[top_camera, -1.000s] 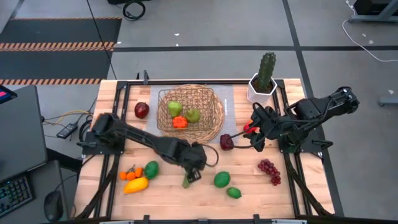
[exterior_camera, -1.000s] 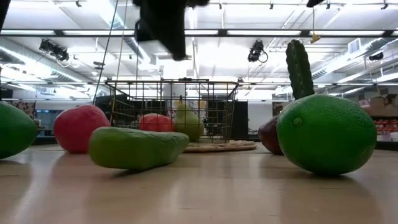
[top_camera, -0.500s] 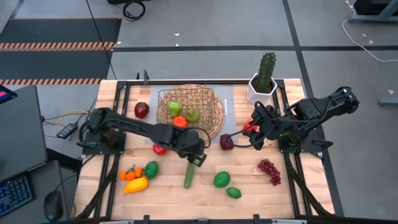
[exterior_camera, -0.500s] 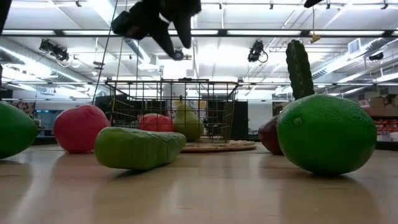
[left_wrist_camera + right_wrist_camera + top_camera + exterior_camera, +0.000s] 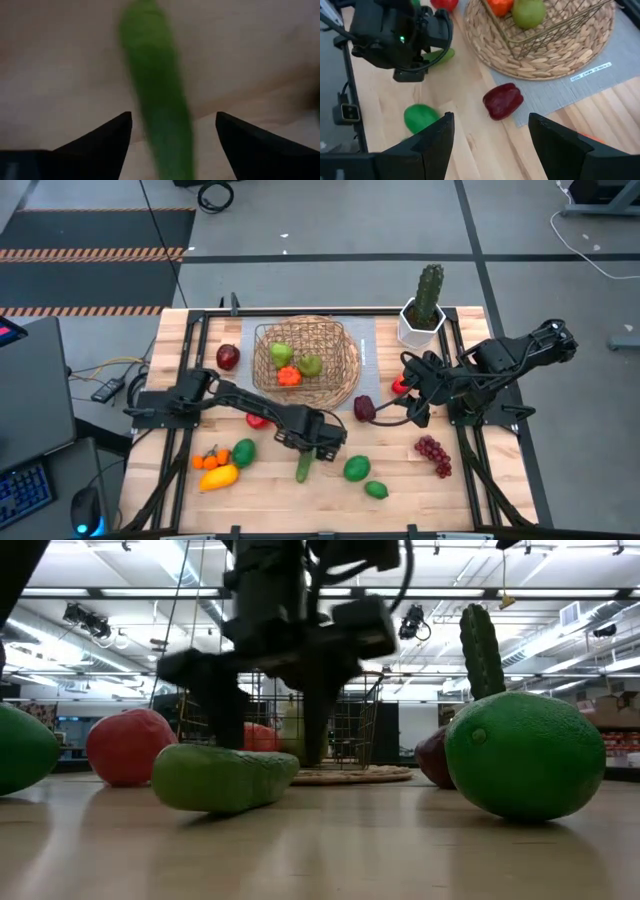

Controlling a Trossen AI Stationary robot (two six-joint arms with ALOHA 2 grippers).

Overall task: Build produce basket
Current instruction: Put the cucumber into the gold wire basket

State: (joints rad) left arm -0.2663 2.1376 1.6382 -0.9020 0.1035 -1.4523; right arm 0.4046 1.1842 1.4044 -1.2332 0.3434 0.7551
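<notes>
Produce is lying scattered over the light wooden bench [image 5: 400, 490]: nearest the front edge, a small bright green lime [image 5: 376, 490] and a yellow mango [image 5: 219, 477] are sitting well apart, with a rounder green lime [image 5: 356, 469] and a bunch of purple grapes [image 5: 433, 454] a little farther back. Between them a long green cucumber [image 5: 304, 465] is lying flat, and the left gripper [image 5: 318, 442] is hanging just above its far end with both dark fingers spread wide on either side, not touching it. Farther back, a dark red pepper-shaped piece [image 5: 503, 100] is resting at the edge of a grey mat, and the right gripper [image 5: 408, 412] is pointing toward it with its fingers parted and empty. Beyond, a wire basket on a round tan woven mat is holding two green fruits [image 5: 281, 354] and an orange piece [image 5: 289, 376].
</notes>
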